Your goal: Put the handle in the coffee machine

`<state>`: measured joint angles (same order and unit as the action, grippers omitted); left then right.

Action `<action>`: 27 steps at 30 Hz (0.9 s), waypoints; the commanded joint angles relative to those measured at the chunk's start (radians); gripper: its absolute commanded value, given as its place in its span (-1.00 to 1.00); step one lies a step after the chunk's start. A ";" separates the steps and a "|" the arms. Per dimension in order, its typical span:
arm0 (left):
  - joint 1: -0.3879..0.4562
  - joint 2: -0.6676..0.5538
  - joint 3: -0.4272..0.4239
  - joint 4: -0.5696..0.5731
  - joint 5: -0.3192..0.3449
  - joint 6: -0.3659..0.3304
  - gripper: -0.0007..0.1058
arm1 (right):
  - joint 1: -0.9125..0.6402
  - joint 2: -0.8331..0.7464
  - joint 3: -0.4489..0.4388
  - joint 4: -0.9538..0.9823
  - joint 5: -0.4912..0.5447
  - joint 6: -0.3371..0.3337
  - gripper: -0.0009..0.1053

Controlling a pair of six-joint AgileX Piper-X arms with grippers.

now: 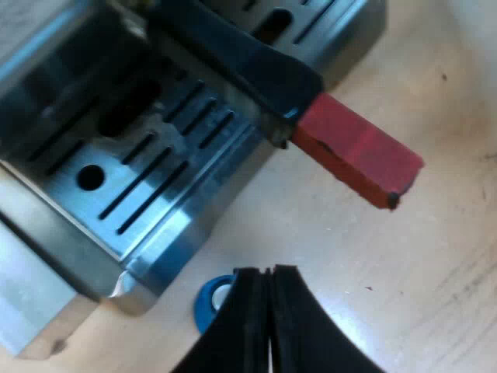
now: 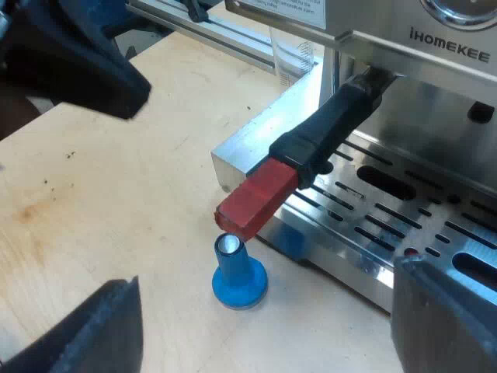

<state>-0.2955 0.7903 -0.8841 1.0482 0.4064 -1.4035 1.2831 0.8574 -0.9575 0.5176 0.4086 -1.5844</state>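
You're working over a light wood tabletop (image 2: 116, 194), lightly scuffed and spotted. Dial for this note: laid flat on the espresso machine (image 2: 435, 101), 12 = its back, 6 = its front.

The holder's dark handle (image 2: 334, 124) is sticking out at approx 6. Its far end is running up under the machine's front, so the task's thing is sitting at the machine. Can't tell if it's locked. The red end (image 2: 256, 198) is overhanging the drip tray (image 1: 147, 171) edge and hanging over bare wood.

The blue tamper (image 2: 241, 276) is standing upright on the table at approx 7, just off the tray's front near its corner, close under the red end but apart from it. A measuring glass (image 2: 291, 54) is standing beside the machine at approx 10.

The left gripper (image 1: 268, 272) is hovering near the tamper w/ fingers pressed together, gripping nothing. The right gripper (image 2: 265, 270) is spreading wide, nothing between its fingers, w/ tamper and red end lying ahead.

Open wood is stretching out beyond the tray's front.
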 commanded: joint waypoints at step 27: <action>0.227 -0.124 -0.006 0.004 -0.014 -0.036 -0.08 | -0.268 -0.009 -0.005 -0.005 -0.131 -0.013 0.30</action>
<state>-0.0689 0.6719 -0.8841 1.0468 0.3987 -1.4289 1.0584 0.8574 -0.9575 0.5176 0.3090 -1.5844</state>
